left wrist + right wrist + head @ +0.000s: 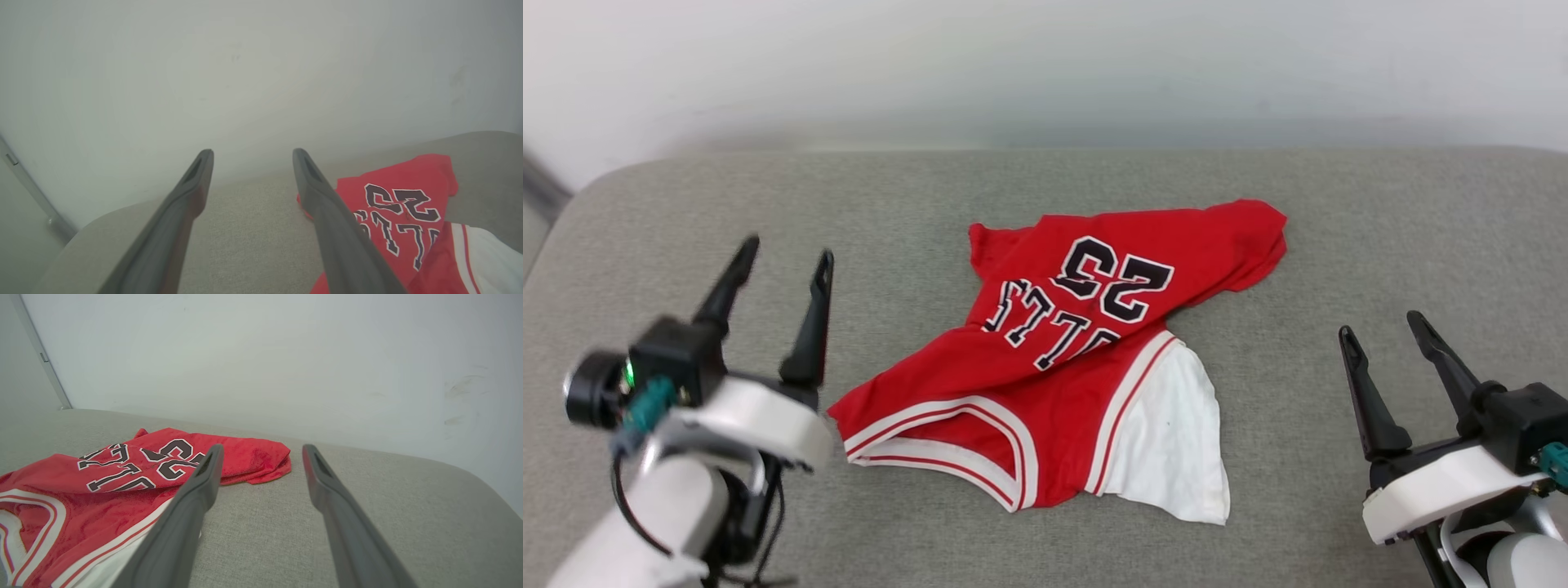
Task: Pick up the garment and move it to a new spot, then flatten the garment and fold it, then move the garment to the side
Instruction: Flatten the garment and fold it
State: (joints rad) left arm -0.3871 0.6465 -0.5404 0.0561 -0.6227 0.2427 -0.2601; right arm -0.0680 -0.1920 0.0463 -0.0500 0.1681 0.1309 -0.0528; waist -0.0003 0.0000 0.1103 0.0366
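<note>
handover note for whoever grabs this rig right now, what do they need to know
Left claw: open, empty, above the grey cushion, left of the garment.
Right claw: open, empty, right of the garment.
Garment: lies rumpled mid-cushion, partly doubled over, one white sleeve out, neither claw touching it.
Done: nothing evident; not flat, not folded.
To do: pick up, move, flatten, fold, set aside.

soft matt red cloth garment (1078,359), coarse woven grey fabric cushion (1339,245), smooth matt dark plastic claw fingers (184,204)
</note>
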